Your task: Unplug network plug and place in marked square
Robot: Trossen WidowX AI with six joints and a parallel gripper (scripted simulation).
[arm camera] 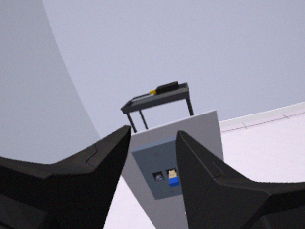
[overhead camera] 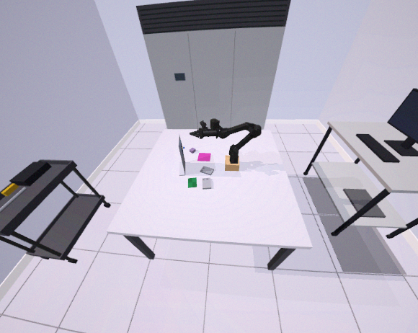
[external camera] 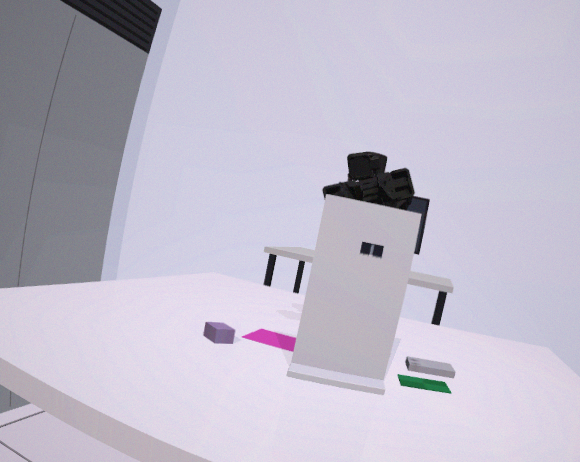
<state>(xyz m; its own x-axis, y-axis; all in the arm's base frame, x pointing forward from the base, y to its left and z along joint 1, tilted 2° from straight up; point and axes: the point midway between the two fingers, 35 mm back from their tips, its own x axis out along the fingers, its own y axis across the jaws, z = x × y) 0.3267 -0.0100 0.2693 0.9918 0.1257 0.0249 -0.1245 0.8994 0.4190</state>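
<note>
Plug (arm camera: 173, 178), yellow above and blue below, sits in the right-hand socket of the dark grey plate (arm camera: 163, 175) on the upright panel (arm camera: 185, 161), with a second, dark socket opening just to its left. In the wrist view the plug shows in the gap between the two black fingers, well beyond their tips and touching neither. The gripper (overhead camera: 193, 134) hangs in the air at about the height of the panel's top edge, on the plug side and apart from it; its jaws are drawn in to a narrowish gap and nothing is between them. The arm (overhead camera: 243, 134) reaches over from its tan base block (overhead camera: 232, 164) on the white table (overhead camera: 218, 216). In the top view the plug is only a small blue dot on the panel face. On the table near the panel lie a magenta square (overhead camera: 204, 156), a small purple block (overhead camera: 192, 150) just beside it, a dark grey flat piece (overhead camera: 207, 170), a green square (overhead camera: 192, 182) and a light grey block (overhead camera: 207, 184). From the exterior view the panel's back side faces the camera, showing a small dark slot (external camera: 372, 249), and the black wrist and gripper body (external camera: 372, 184) rise above its top edge; the plug itself is hidden there.
</note>
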